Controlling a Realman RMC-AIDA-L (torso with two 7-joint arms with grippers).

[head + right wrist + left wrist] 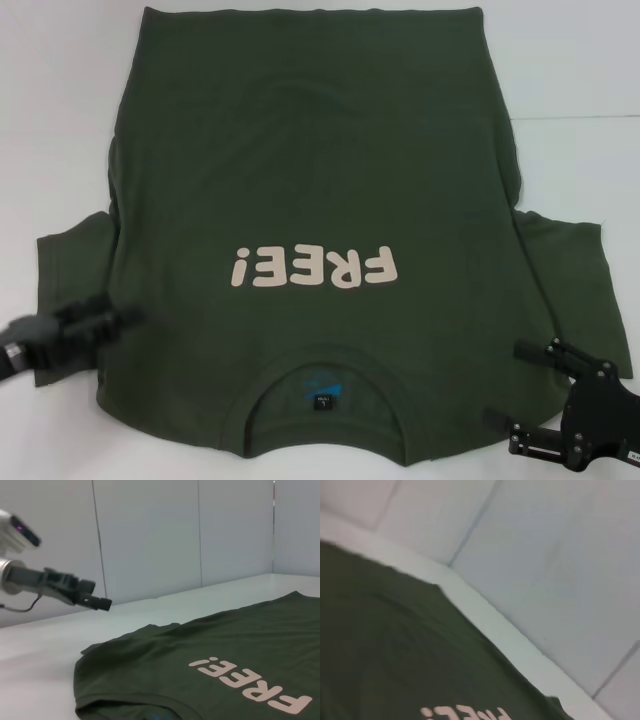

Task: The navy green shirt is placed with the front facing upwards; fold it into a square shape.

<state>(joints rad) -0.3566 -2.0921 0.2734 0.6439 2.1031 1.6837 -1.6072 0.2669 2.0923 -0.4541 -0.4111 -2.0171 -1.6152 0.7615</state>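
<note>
My open right fingers and blurry left fingers, also open, should grab both shirt sleeves evenly.

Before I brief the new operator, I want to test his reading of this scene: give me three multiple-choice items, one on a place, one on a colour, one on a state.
1. Where is the shirt's collar?
A. At the table's near edge, by the robot
B. At the far edge
C. Tucked under the shirt

2. What colour is the "FREE!" lettering?
A. Blue
B. Cream
C. Black

3. How does the navy green shirt lie?
A. Folded in half
B. Rolled up
C. Spread flat, front up

Answers: 1 A, the collar lies nearest the robot, between the left hand and the right hand. 2 B, pale letters on dark green. 3 C, both sleeves and the print show.
</note>
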